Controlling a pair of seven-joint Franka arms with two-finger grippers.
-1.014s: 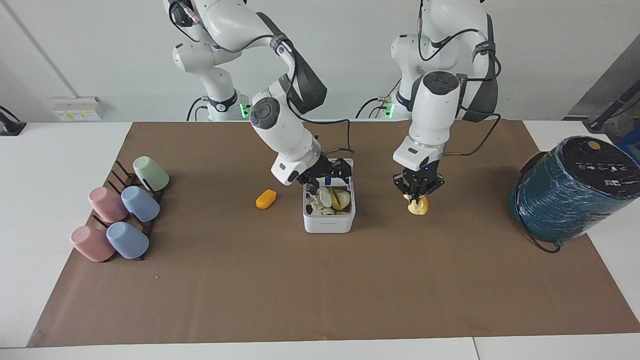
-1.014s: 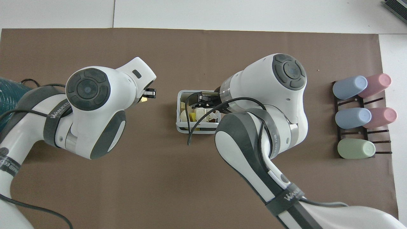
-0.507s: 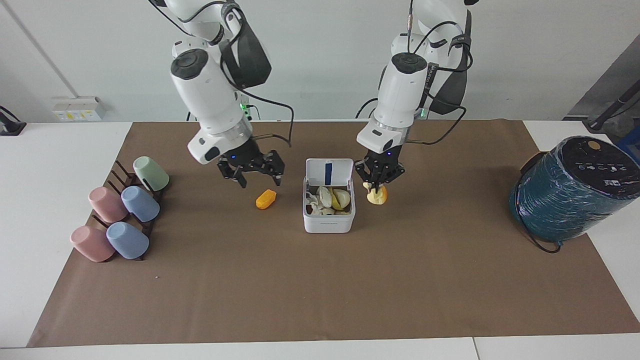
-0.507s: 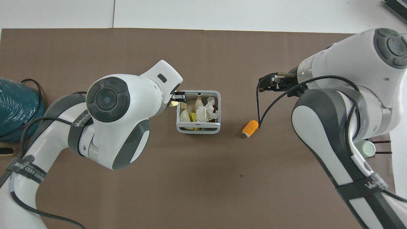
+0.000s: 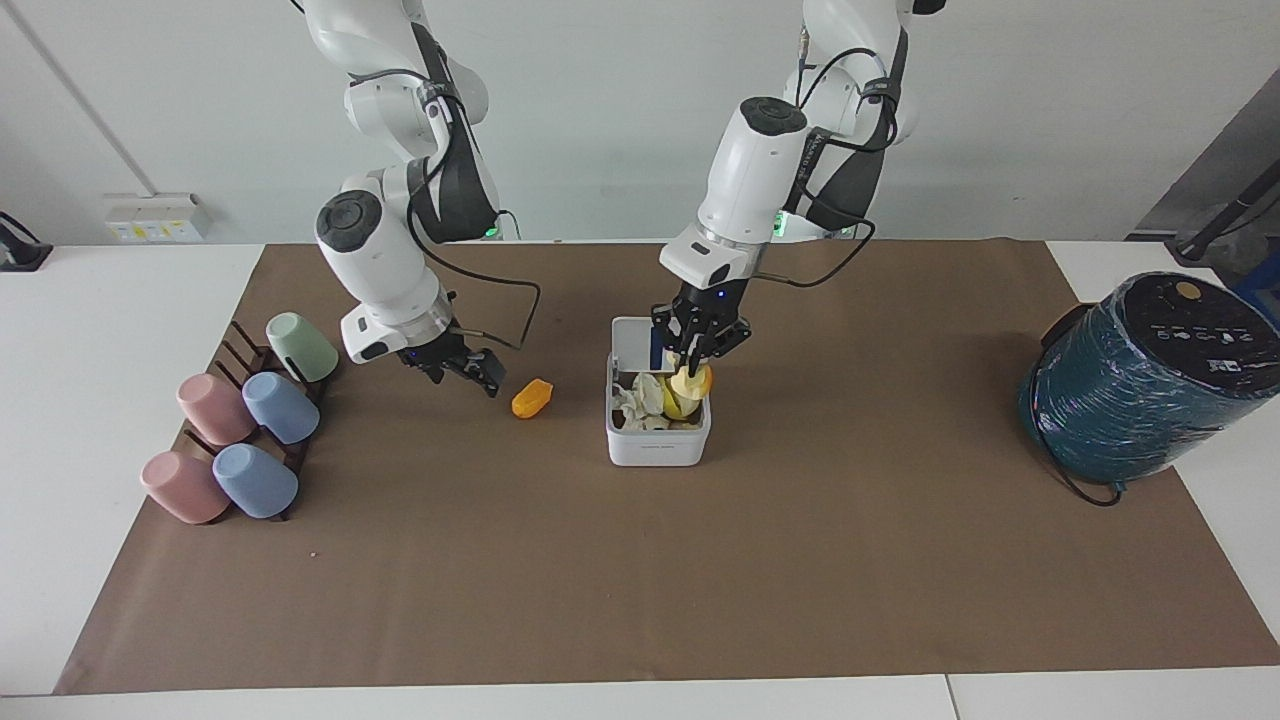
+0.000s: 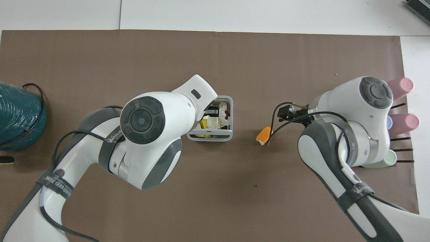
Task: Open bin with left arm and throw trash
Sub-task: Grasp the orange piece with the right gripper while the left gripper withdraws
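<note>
The left gripper (image 5: 695, 362), having carried its pale yellow lump (image 5: 692, 382) over, now releases it above the open bin (image 5: 657, 447), while the right gripper (image 5: 470, 367), fingers unreadable, has dropped beside the orange lump (image 5: 531, 398).

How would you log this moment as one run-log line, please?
left tool: releases pale yellow lump over open white bin | right tool: beside orange lump

Matt brown paper mat (image 5: 640, 580), glossy white plastic bin (image 5: 657, 446), shiny teal wrapped cylinder (image 5: 1120, 410)

Yellow trash (image 5: 690, 384) over open bin (image 5: 657, 440)
</note>
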